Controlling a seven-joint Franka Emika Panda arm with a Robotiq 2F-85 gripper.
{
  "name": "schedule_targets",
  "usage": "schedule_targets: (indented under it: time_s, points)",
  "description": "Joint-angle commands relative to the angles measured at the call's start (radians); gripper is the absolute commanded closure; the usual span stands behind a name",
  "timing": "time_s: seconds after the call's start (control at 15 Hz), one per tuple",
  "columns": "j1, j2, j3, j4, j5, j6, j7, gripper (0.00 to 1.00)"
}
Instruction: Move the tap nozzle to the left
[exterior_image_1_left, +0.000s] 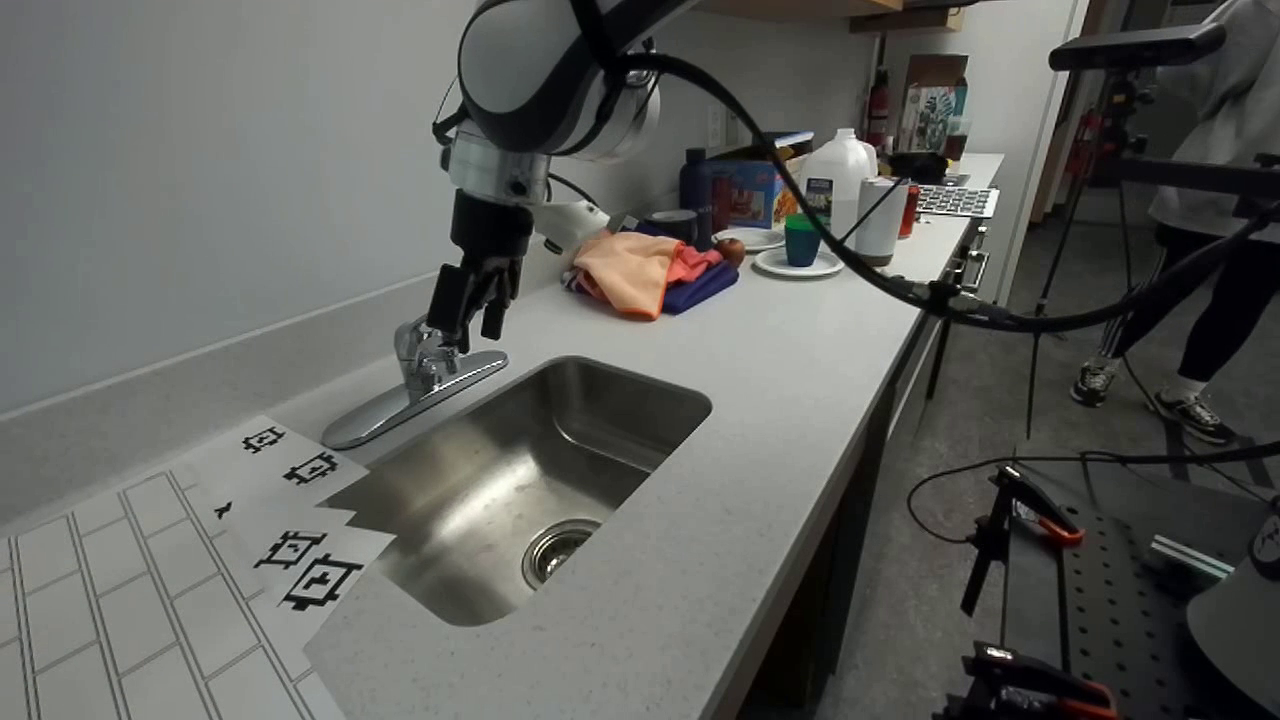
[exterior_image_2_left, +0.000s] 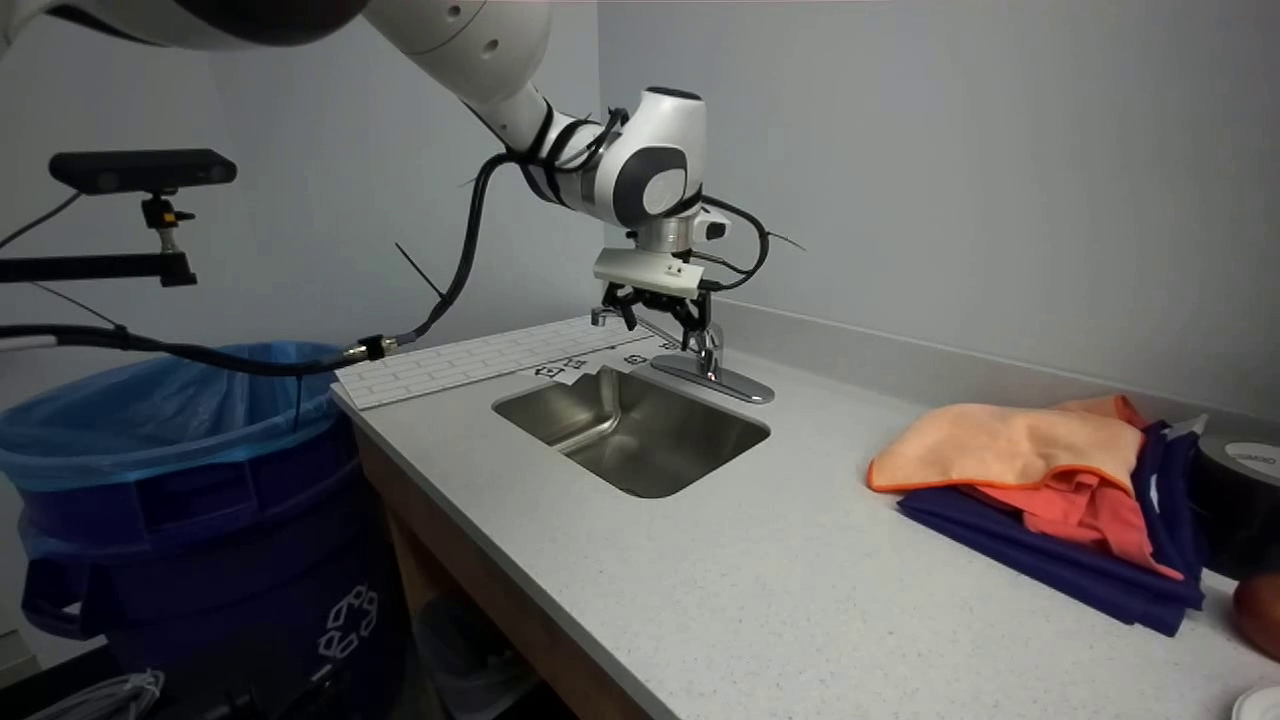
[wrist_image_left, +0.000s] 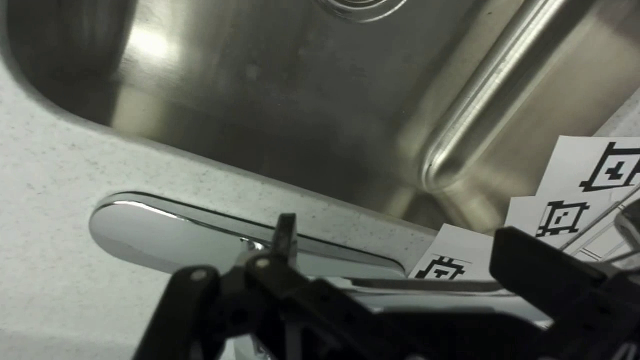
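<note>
The tap nozzle (exterior_image_2_left: 601, 316), a low silver spout, reaches out from the chrome faucet over the marker-paper side in an exterior view. In the wrist view the nozzle (wrist_image_left: 450, 301) runs across the lower right, partly behind the black fingers. In an exterior view the chrome faucet (exterior_image_1_left: 408, 345) stands on its long base plate (exterior_image_1_left: 370, 418), and the nozzle is foreshortened there. My gripper (exterior_image_2_left: 660, 330) is open, pointing down over the nozzle close to the faucet body. In the wrist view its fingers (wrist_image_left: 392, 240) are wide apart along the nozzle's length. I cannot tell whether they touch it.
The steel sink basin (exterior_image_1_left: 505, 480) lies in front of the faucet. Marker papers (exterior_image_1_left: 320, 560) and a tile-pattern sheet (exterior_image_1_left: 130, 600) lie beside it. Folded cloths (exterior_image_2_left: 1010, 450) lie on the counter. The wall (exterior_image_2_left: 950, 200) rises behind the faucet. A blue bin (exterior_image_2_left: 200, 520) stands past the counter edge.
</note>
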Motion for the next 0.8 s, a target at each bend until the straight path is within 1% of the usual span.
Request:
schedule_targets:
  time_s: [0.0, 0.73]
  points:
    - [0.007, 0.058, 0.042, 0.081, 0.055, -0.018, 0.004, 0.00]
    - [0.014, 0.140, 0.089, 0.190, 0.122, 0.035, 0.004, 0.00]
